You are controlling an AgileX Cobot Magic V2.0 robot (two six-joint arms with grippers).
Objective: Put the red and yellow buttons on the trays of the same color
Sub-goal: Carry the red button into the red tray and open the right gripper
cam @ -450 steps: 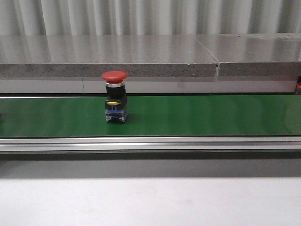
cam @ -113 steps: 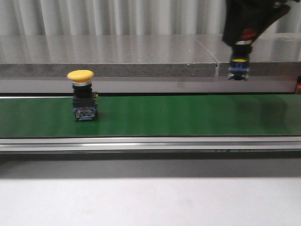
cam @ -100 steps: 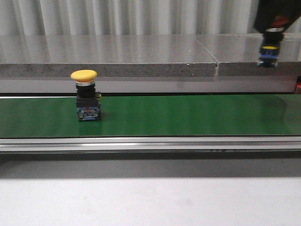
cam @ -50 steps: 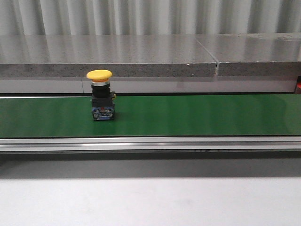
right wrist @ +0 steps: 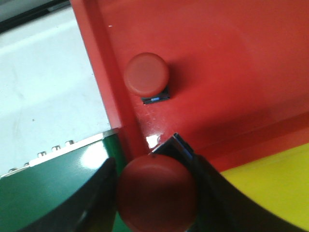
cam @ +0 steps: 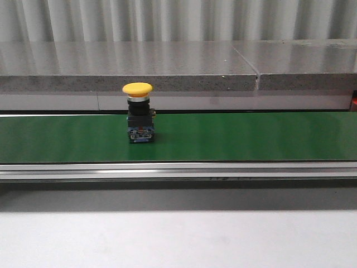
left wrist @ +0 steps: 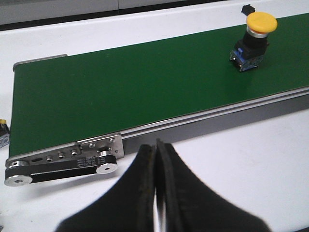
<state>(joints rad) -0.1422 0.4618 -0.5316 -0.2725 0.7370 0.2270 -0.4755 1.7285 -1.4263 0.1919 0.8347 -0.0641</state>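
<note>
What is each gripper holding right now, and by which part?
The right gripper grips a red button by the sides of its cap, above the red tray. The left gripper is shut on nothing.

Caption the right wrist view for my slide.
Right gripper holding a red button over the red tray, where another red button sits.

You can't see all of the held red button's [right wrist: 157,190] body, its cap cut off, trays [right wrist: 231,58] cropped by edges

A corrugated grey metal wall [cam: 167,19] spans the back at 12 o'clock. Below it runs a speckled grey stone ledge [cam: 128,67] with a seam toward 2 o'clock. A white worktop [cam: 178,240] fills 6 o'clock, evenly lit.
</note>
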